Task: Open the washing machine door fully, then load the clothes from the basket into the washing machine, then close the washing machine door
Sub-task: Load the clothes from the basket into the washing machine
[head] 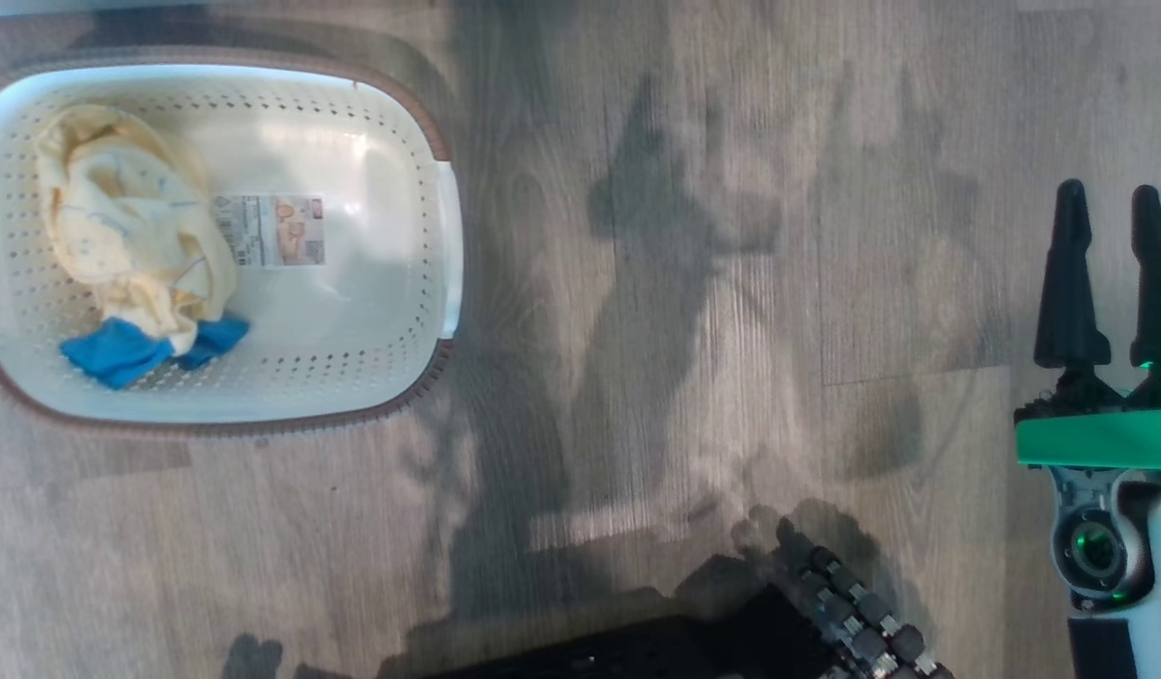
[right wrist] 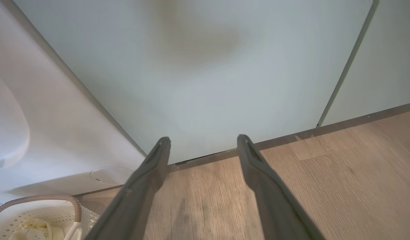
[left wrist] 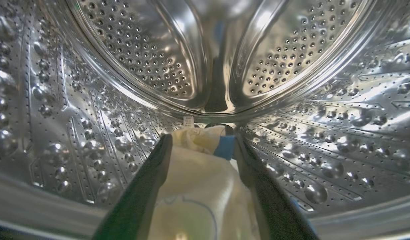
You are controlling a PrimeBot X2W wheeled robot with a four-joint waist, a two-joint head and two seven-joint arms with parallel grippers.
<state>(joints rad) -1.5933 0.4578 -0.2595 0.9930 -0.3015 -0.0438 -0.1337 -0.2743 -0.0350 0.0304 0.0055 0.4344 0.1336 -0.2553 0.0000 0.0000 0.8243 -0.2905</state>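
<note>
My left gripper (left wrist: 202, 136) is inside the washing machine's steel drum (left wrist: 91, 133), open around a pale yellow garment (left wrist: 195, 180) with a blue patch and a white label at its far end. In the head view the cream basket (head: 443, 377) lies on the floor at the left, with another pale yellow garment (head: 127, 226) with blue trim bunched in its left half. At the right edge my right gripper (head: 1108, 193) hangs open over bare floor, nothing between its fingers (right wrist: 151, 173). The machine's white front (right wrist: 41, 133) with its round service flap (right wrist: 111, 175) is left of it. The door is out of view.
Pale green cabinet fronts (right wrist: 208, 83) stand straight ahead of the right gripper above a dark plinth. The basket's brown rim (right wrist: 51, 198) shows at the lower left of the right wrist view. My dark base (head: 731, 641) sits at the bottom of the head view on wood-look floor.
</note>
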